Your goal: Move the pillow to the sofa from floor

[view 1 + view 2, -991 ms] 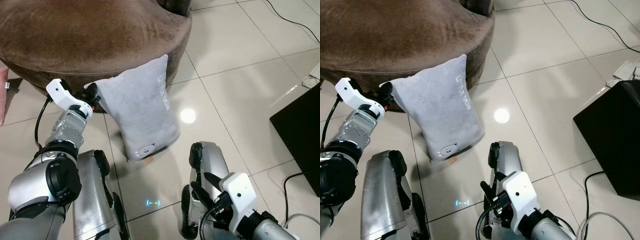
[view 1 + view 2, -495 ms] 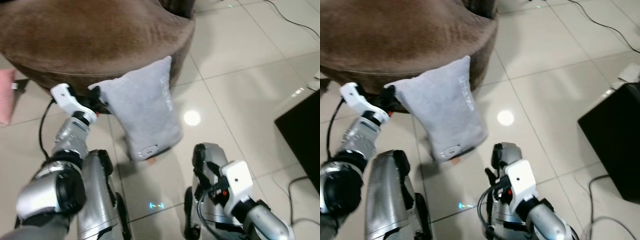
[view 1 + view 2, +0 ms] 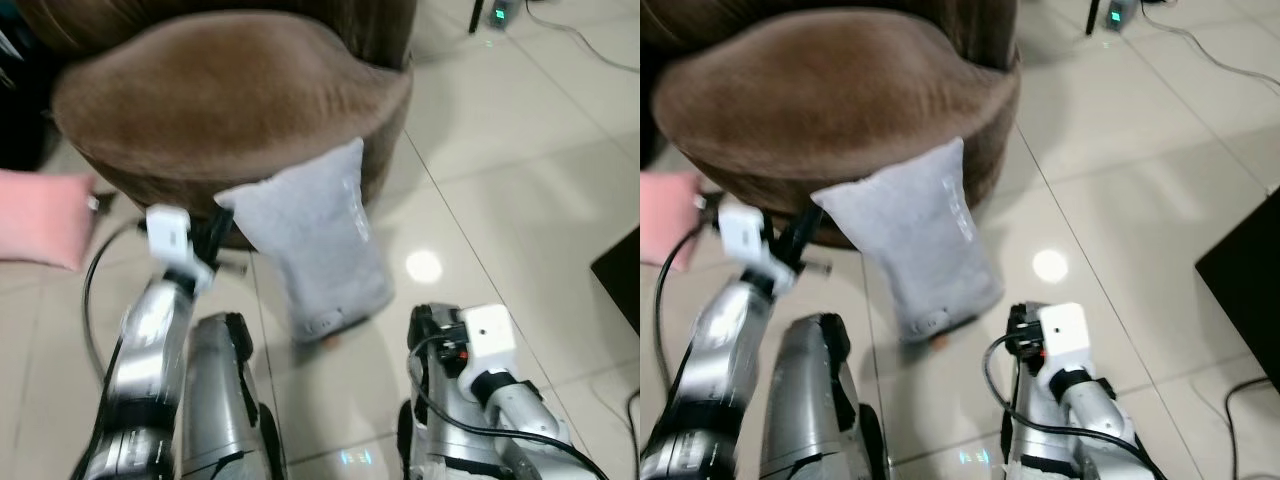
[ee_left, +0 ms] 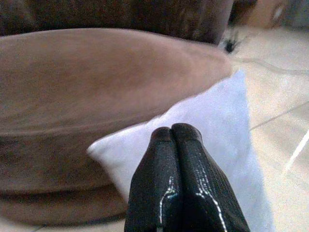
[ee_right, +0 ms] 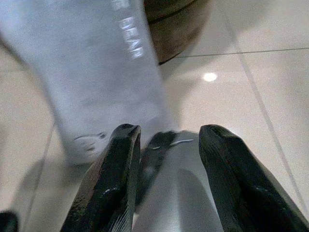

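Since a second ago: right arm lowered, pillow unmoved. Brown sofa [image 3: 230, 100]: round, velvety. Grey pillow [image 3: 310, 240]: rectangular, soft plush, pale lettering, leaning upright on floor against sofa. Left gripper [image 4: 173, 140]: fingers pressed together, holding nothing, near pillow's upper corner. Right gripper [image 5: 166, 140]: fingers spread, holding nothing, near pillow's lower end.

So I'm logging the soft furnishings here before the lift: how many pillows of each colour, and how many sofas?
Grey pillow: 1, leaning upright on the floor against the sofa
Pink pillow: 1, at the left edge beside the sofa
Brown sofa: 1
Total: 3
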Robot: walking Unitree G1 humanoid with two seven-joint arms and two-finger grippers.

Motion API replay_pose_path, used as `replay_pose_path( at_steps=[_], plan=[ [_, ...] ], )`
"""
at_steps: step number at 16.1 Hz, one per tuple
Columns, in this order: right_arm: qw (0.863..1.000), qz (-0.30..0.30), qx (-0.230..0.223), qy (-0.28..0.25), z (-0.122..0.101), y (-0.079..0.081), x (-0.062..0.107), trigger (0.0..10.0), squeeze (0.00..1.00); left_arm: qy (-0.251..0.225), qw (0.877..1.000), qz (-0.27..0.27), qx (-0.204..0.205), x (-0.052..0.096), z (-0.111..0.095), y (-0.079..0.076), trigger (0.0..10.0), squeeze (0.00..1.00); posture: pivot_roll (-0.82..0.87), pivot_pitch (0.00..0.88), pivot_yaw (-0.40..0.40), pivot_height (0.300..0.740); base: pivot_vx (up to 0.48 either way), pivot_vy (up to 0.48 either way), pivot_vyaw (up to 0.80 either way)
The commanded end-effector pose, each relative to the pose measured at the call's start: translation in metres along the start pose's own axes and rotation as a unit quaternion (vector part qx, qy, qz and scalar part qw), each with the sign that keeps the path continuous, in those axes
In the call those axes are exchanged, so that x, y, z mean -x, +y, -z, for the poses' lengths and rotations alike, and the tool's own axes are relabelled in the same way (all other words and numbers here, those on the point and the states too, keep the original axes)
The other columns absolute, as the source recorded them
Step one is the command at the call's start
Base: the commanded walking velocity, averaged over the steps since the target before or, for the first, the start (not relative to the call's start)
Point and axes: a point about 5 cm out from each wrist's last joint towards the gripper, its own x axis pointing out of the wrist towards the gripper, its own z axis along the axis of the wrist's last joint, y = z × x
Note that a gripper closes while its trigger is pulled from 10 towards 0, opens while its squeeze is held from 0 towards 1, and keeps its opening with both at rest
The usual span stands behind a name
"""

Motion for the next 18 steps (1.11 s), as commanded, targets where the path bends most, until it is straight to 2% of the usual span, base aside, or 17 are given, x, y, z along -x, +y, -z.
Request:
replay_pose_path(
  at_steps=[1, 3, 4, 5, 7, 8, 9, 11, 13, 18],
  plan=[
    [1.000, 0.011, -0.006, 0.006, 0.006, -0.002, 0.001, 10.0, 0.00, 0.007, 1.000, -0.006, -0.017, 0.003, -0.001, 0.000, 10.0, 0.00, 0.03, 0.093, 0.111, 0.419, 0.000, 0.000, 0.00],
    [1.000, 0.027, -0.004, 0.006, 0.009, -0.005, -0.007, 10.0, 0.00, 0.041, 0.998, -0.049, -0.013, 0.017, 0.012, -0.004, 10.0, 0.00, 0.02, 0.078, 0.112, 0.419, 0.000, 0.000, 0.00],
    [0.999, 0.035, 0.001, 0.000, 0.008, -0.006, -0.018, 10.0, 0.00, 0.052, 0.995, -0.080, -0.015, 0.027, 0.017, -0.011, 10.0, 0.00, 0.02, 0.023, 0.103, 0.419, 0.000, 0.000, 0.00],
    [0.999, 0.035, 0.007, -0.014, 0.003, -0.009, -0.028, 10.0, 0.00, 0.047, 0.994, -0.094, -0.028, 0.034, 0.016, -0.018, 10.0, 0.00, 0.03, 0.000, 0.087, 0.419, 0.000, 0.000, 0.00],
    [0.999, 0.037, 0.010, -0.029, -0.002, -0.012, -0.039, 10.0, 0.00, 0.047, 0.993, -0.108, -0.020, 0.042, 0.020, -0.026, 10.0, 0.00, 0.03, 0.000, 0.074, 0.419, 0.000, 0.000, 0.00],
    [0.999, 0.037, 0.011, -0.032, -0.003, -0.011, -0.042, 10.0, 0.00, 0.045, 0.993, -0.106, -0.018, 0.043, 0.021, -0.029, 10.0, 0.00, 0.03, 0.000, 0.074, 0.419, 0.000, 0.000, 0.00],
    [0.999, 0.033, 0.016, -0.039, -0.006, -0.005, -0.052, 10.0, 0.00, 0.053, 0.995, -0.079, -0.043, 0.039, 0.025, -0.038, 10.0, 0.00, 0.04, 0.000, 0.062, 0.419, 0.000, 0.000, 0.00],
    [0.999, 0.026, 0.018, -0.044, -0.008, 0.001, -0.060, 10.0, 0.00, 0.054, 0.996, -0.052, -0.055, 0.035, 0.026, -0.046, 10.0, 0.00, 0.04, 0.000, 0.058, 0.419, 0.000, 0.000, 0.00],
    [0.999, 0.017, 0.017, -0.048, -0.008, 0.004, -0.065, 10.0, 0.00, 0.046, 0.996, -0.052, -0.061, 0.034, 0.022, -0.046, 10.0, 0.00, 0.05, 0.000, 0.055, 0.419, 0.000, 0.000, 0.00],
    [0.998, 0.015, 0.016, -0.051, -0.005, 0.006, -0.068, 10.0, 0.00, 0.063, 0.994, -0.056, -0.069, 0.037, 0.028, -0.043, 10.0, 0.00, 0.05, 0.000, 0.063, 0.419, 0.335, 0.000, 0.00]
  ],
)
